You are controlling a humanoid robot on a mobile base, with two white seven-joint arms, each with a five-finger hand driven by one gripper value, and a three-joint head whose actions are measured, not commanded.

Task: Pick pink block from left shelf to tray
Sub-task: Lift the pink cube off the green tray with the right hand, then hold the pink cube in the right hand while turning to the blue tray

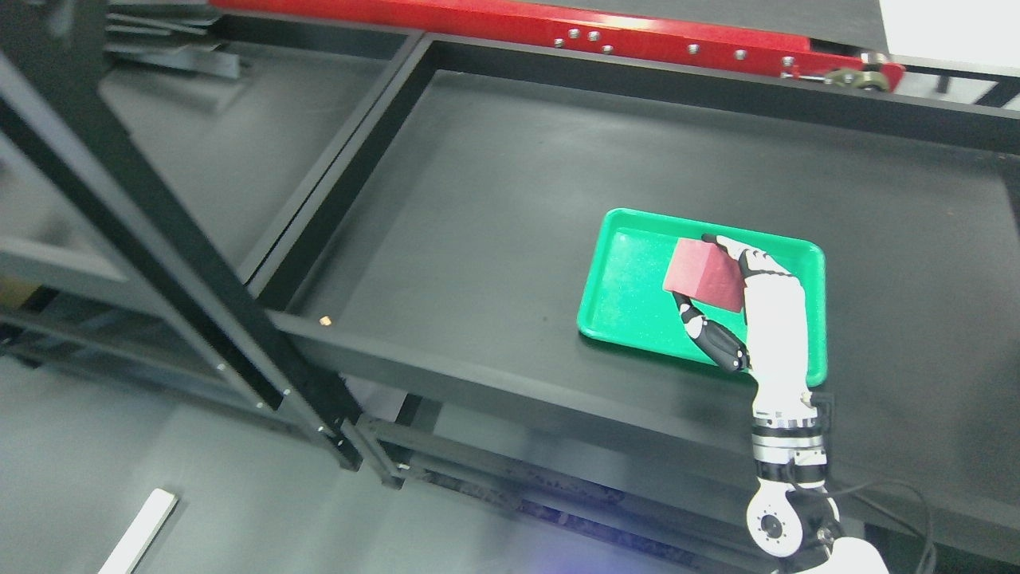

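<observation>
A pink block (703,276) is held over the green tray (629,275), which lies on the dark shelf surface right of the middle. My right hand (705,277) is shut on the block, with the upper fingers (729,247) on its top edge and the thumb (705,328) under its lower edge. The white forearm rises from the bottom right. I cannot tell whether the block touches the tray floor. My left arm does not show.
A raised black rim (446,351) bounds the shelf surface at the front and left. A black diagonal post (159,231) crosses the left side. A red beam (558,28) runs along the top. A second shelf (239,143) lies to the left.
</observation>
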